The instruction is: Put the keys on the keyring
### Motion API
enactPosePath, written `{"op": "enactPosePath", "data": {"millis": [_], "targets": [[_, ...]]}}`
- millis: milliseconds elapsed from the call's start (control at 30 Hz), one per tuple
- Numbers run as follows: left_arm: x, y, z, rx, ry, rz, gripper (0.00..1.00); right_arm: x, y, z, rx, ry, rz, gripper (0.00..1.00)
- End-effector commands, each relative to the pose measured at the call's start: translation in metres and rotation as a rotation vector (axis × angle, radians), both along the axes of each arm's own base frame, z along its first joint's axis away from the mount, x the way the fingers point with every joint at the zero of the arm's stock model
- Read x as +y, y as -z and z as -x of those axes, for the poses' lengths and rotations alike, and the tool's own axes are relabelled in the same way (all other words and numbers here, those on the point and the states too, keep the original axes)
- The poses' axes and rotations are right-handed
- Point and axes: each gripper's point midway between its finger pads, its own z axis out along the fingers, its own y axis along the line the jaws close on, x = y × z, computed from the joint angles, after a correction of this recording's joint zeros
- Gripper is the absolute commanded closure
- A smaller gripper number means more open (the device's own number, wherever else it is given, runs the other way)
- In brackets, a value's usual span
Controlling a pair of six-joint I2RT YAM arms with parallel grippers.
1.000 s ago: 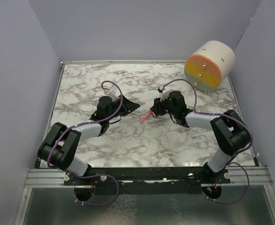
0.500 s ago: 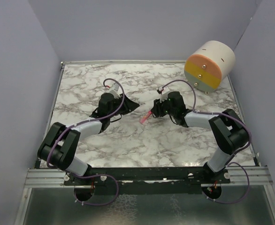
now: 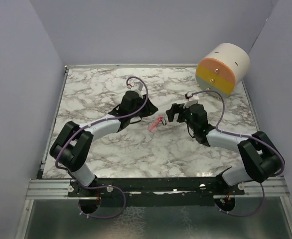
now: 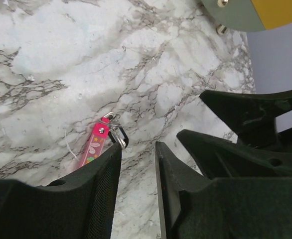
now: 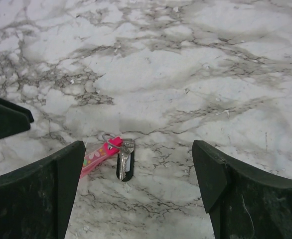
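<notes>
Nearest the arm side, mid-worktop (image 3: 96, 89): left gripper (image 4: 137, 147) has its jaws parted by a narrow gap with nothing in it. Its one finger hides the tail of the strip in its own wrist view. right gripper (image 5: 138, 145) is released, jaws spread wide and empty, hovering over the ring end.

keyring (image 5: 97, 155) lies flat on the marble between the two grippers. In the top view its long axis is diagonal: tail near-left, ring (image 5: 108, 138) at the far-right end, toward the right gripper. key (image 5: 125, 162) sits at that end, touching it, at an angle to the strip. Its silvery head is at the ring and its shaft points away from it. Can't tell if it's threaded on.

Surface is white marble with grey veining. Far right corner: cream drum (image 3: 225, 62) on its side, orange/yellow/grey-green face toward the arms. Pale lavender walls (image 3: 151, 30) on three sides.

Strip is bright pink with a small print and a rivet by the ring. Key is tiny with a silvery shaft.
</notes>
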Motion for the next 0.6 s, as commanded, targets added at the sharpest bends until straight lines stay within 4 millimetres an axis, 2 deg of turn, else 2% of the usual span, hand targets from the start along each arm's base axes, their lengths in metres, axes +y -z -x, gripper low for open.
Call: {"op": "enactPosePath", "data": {"millis": [0,133,267,433,567], "targets": [[-0.013,0.019,-0.002,0.03,-0.011,-0.107,0.63,-0.022,-0.027,-0.01,-0.068,0.157,-0.074,0.09],[-0.027,0.036,-0.003,0.062,-0.009,-0.143,0.62,-0.035,-0.04,-0.007,-0.105,0.207,-0.092,0.08],[-0.037,0.051,-0.004,0.091,-0.014,-0.157,0.62,-0.049,-0.058,0.001,-0.157,0.255,-0.125,0.14],[-0.041,0.065,-0.005,0.117,-0.036,-0.174,0.62,-0.06,-0.085,0.013,-0.231,0.264,-0.157,0.16],[-0.042,0.071,-0.007,0.128,-0.061,-0.178,0.61,-0.064,-0.096,0.02,-0.26,0.261,-0.165,0.16]]}}
